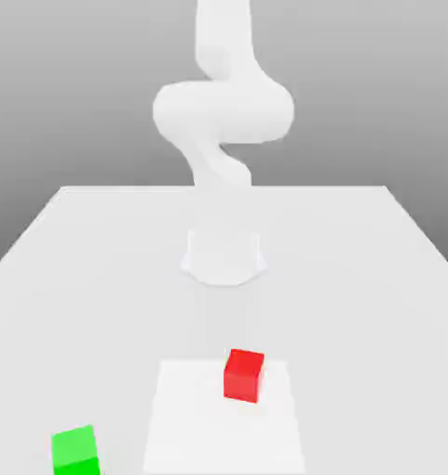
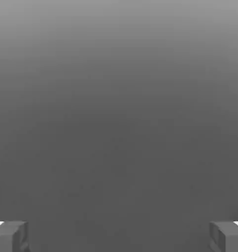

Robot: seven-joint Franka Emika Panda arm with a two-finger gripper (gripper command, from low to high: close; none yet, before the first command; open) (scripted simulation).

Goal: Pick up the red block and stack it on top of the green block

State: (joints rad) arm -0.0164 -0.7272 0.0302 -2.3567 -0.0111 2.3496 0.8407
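Facing end effector (image 2: 119, 237): 2 fingers wide apart, 0 blocks between
Red block (image 1: 243, 376): in front of 1 arm (image 1: 224, 111), low on table (image 1: 97, 315)

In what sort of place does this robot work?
Probably a simulated robotics test scene: a plain white arm stands on a bare-looking pale surface, with a plain red cube and green cube.

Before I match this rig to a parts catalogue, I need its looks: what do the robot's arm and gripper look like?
The arm is smooth, plain white and rounded, with bulging joints, a flared base, and no cable or marking that I can make out. The gripper has two blocky grey fingers, with small white patches beside them.
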